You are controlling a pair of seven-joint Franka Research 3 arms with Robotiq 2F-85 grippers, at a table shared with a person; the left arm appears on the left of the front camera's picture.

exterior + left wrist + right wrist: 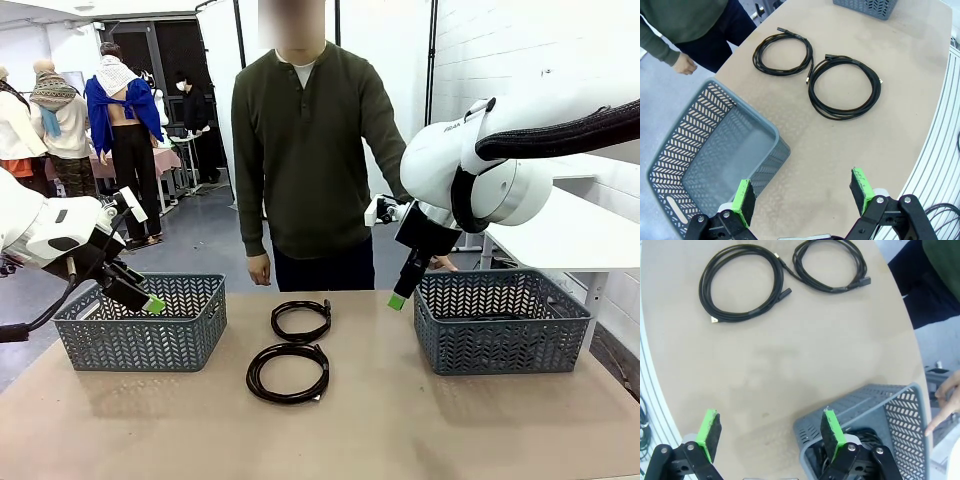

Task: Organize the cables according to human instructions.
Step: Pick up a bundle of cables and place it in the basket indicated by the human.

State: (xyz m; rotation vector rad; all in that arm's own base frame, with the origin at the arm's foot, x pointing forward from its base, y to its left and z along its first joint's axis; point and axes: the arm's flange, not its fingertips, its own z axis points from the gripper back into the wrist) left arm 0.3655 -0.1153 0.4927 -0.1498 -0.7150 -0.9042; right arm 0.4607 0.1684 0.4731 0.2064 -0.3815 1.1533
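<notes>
Two cables lie coiled on the tan table between the baskets: the smaller far loop (300,321) (783,52) (829,266) and the larger near loop (288,372) (844,89) (740,283). My left gripper (150,301) (801,194) hovers open over the near right corner of the left basket (130,345) (766,129), holding nothing. Above the left rim of the right basket (500,345) (875,405) hangs my right gripper (398,297) (771,432), open and empty. Dark cord (866,434) shows inside that basket. The human (300,150) stands at the far edge.
One of the person's hands (685,65) hangs by the left basket's far side. The other hand (944,405) is beside the right basket's far end, fingers extended. A white table (570,235) stands at the right. Bare tabletop lies in front of the cables.
</notes>
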